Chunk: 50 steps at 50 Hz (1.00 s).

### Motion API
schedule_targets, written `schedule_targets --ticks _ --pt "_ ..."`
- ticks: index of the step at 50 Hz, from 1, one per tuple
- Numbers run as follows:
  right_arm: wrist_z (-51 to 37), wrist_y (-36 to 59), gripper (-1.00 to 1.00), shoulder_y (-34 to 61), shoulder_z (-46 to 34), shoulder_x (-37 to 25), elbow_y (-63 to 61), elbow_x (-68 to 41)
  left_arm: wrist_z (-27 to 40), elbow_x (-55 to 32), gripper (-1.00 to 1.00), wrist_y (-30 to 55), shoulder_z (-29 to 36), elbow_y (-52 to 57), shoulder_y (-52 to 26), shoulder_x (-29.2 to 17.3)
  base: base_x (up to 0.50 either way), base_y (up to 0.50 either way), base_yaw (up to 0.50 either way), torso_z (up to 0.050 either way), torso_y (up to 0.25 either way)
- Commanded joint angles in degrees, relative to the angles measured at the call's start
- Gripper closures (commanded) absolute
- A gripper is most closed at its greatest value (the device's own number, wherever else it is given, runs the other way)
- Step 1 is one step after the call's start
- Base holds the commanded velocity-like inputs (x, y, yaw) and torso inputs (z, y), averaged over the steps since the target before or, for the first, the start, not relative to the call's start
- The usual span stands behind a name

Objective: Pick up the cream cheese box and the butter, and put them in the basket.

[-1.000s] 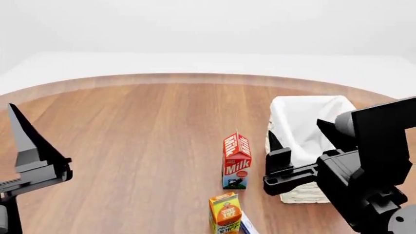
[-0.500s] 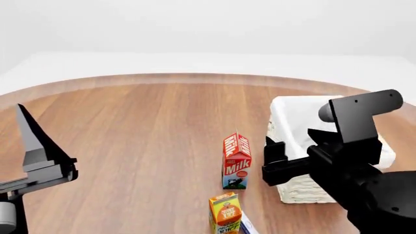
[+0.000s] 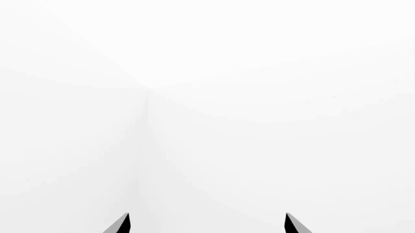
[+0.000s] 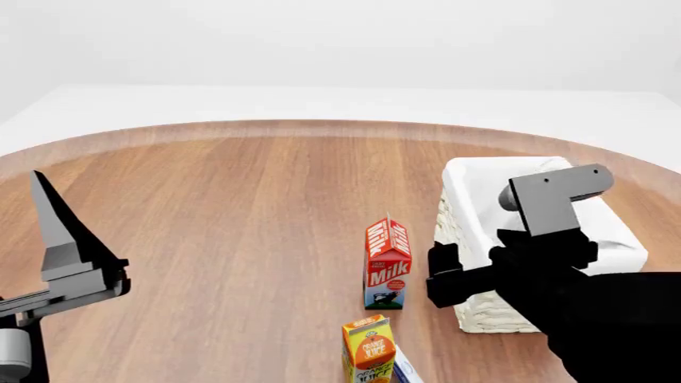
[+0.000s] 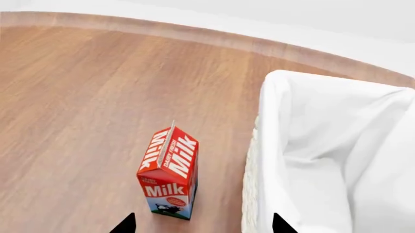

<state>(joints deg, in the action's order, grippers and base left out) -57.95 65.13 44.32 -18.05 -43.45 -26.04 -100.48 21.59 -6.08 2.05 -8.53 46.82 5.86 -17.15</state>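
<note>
The basket (image 4: 460, 185), cream-white woven with a white cloth lining, stands at the right of the wooden table; the right wrist view shows its rim (image 5: 267, 145) close by. A white and light blue sliver (image 4: 407, 369) at the bottom edge, behind the orange juice carton, may be the cream cheese box. The butter is out of view. My right gripper (image 4: 445, 279) hovers open between the milk carton and the basket, its fingertips (image 5: 202, 224) spread with nothing between them. My left gripper (image 4: 66, 255) is raised at the far left, open (image 3: 206, 224) and facing blank white background.
A red milk carton (image 4: 387, 263) stands upright just left of the basket, also in the right wrist view (image 5: 170, 174). An orange juice carton (image 4: 369, 351) stands in front of it near the bottom edge. The table's curved far edge (image 4: 319, 126) runs across the back.
My right arm has swung down and inward, its gripper settling slightly lower beside the basket. The left gripper drifted a little to the right. The cartons and the basket stayed put.
</note>
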Motion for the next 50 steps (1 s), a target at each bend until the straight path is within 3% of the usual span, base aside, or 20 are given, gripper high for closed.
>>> schedule_targets --ticks 1,50 --pt "2.34 0.43 -1.0 -1.52 -1.34 0.25 1.72 3.46 0.23 -0.07 -1.0 -0.22 0.23 -0.26 0.05 -0.2 0.0 0.0 0.0 0.0 0.0" --pt "10.63 -1.92 -1.0 -7.61 -6.79 2.22 6.74 15.55 1.16 -0.5 -1.0 -0.95 0.99 -1.36 0.27 -1.01 0.0 0.0 0.0 0.0 0.0"
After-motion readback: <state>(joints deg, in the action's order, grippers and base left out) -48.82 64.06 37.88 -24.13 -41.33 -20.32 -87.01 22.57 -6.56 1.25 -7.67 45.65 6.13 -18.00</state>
